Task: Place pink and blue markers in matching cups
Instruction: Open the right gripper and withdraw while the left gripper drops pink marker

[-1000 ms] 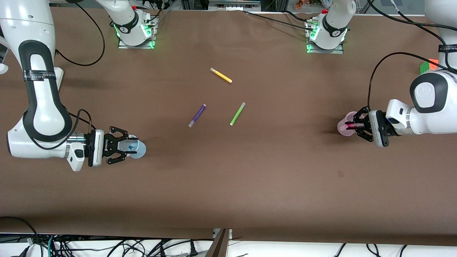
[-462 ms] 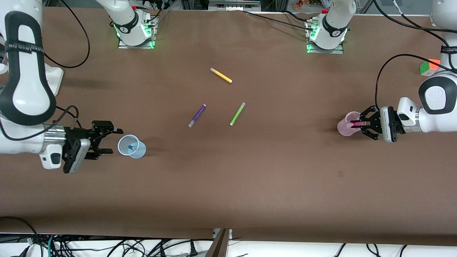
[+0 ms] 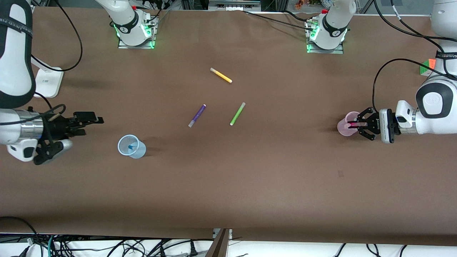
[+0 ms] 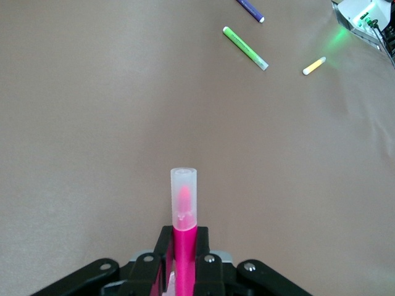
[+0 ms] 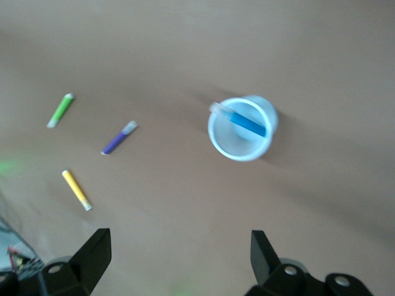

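The pale blue cup (image 3: 131, 147) stands upright toward the right arm's end, with the blue marker (image 3: 132, 146) leaning inside it. Both show in the right wrist view, the cup (image 5: 241, 142) and the marker (image 5: 248, 123). My right gripper (image 3: 89, 125) is open and empty, over bare table beside the blue cup, apart from it; its jaws stand wide in its wrist view (image 5: 179, 259). My left gripper (image 3: 351, 125) is shut on the pink marker (image 4: 184, 246), pale end (image 4: 184, 194) out front, over the pale pink cup (image 3: 344, 127).
A yellow pen (image 3: 221, 75), a purple pen (image 3: 197, 115) and a lime-green pen (image 3: 237, 114) lie mid-table. A colour cube (image 3: 428, 67) sits at the left arm's end, a white block (image 3: 44, 82) at the right arm's end.
My right gripper has drawn back from the blue cup toward the right arm's end, leaving the blue marker in the cup. My left gripper still holds the pink marker over the pink cup.
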`<state>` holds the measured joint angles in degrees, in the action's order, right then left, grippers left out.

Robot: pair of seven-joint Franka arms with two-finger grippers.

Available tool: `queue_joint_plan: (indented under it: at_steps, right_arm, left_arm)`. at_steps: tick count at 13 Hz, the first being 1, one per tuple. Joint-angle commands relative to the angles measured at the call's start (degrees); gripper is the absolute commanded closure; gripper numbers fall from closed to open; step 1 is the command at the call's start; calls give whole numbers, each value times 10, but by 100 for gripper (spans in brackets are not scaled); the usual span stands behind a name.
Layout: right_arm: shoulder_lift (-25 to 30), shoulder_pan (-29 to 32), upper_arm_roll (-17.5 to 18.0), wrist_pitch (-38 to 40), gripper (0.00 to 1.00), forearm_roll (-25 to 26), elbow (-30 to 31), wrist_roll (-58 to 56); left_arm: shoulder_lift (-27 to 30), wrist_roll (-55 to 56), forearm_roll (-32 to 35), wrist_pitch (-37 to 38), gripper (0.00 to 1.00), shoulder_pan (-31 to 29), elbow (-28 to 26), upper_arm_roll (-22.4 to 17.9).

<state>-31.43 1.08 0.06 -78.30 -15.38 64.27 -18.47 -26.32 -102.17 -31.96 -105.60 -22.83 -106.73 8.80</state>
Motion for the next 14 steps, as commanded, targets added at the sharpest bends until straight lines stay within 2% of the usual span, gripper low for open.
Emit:
queue_joint_plan:
  at_steps: [1,4,6,7,10,14]
  right_arm:
    - [39,-24,5,18,0,76,-2,118]
    - [140,-26,6,2,0,126,122,155]
    - [209,-24,9,-4,0,128,200,152]
    - [231,-24,9,-38,0,131,231,150]
    - [280,-23,6,-62,0,152,256,149]
    - [289,-24,-5,-67,0,159,255,148]
  left_arm:
    - [-10,-41,-25,4,0,-19,-5,6]
    - [-8,-40,-44,28,0,-26,12,5]
    - [-4,3,-52,63,0,-31,41,5]
    - [12,39,-48,65,0,-29,51,6]
    - [49,227,-33,98,0,-25,100,10]
    - [60,462,67,134,0,1,203,15]
